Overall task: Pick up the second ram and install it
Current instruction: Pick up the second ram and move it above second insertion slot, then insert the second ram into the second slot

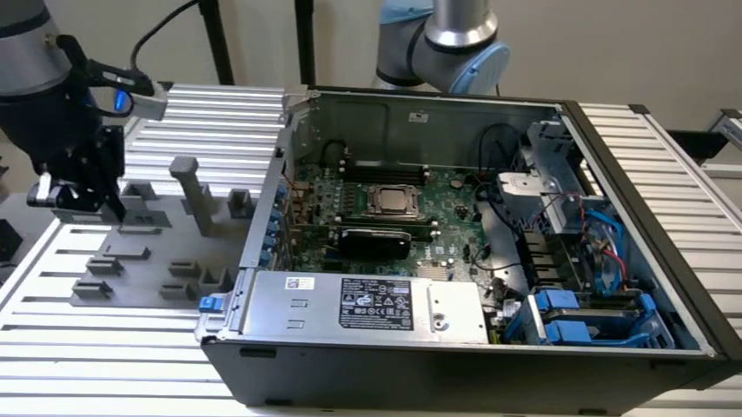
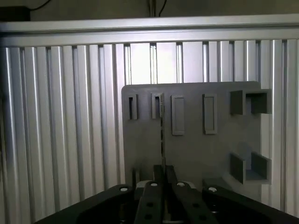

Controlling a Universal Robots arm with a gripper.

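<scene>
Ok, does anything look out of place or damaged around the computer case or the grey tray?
Nothing stands out. The open computer case sits square on the table, the grey tray lies flat, and the gripper holds the second ram straight, edge-on to the wrist view.

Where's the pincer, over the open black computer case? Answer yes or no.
No, the pincer hangs above the grey slotted plate beside that case.

We're seeing the second ram edge-on here, just a thin dark sliver. It's pinched near its middle in the gripper, one end sits at a slot of the grey holder.
</scene>
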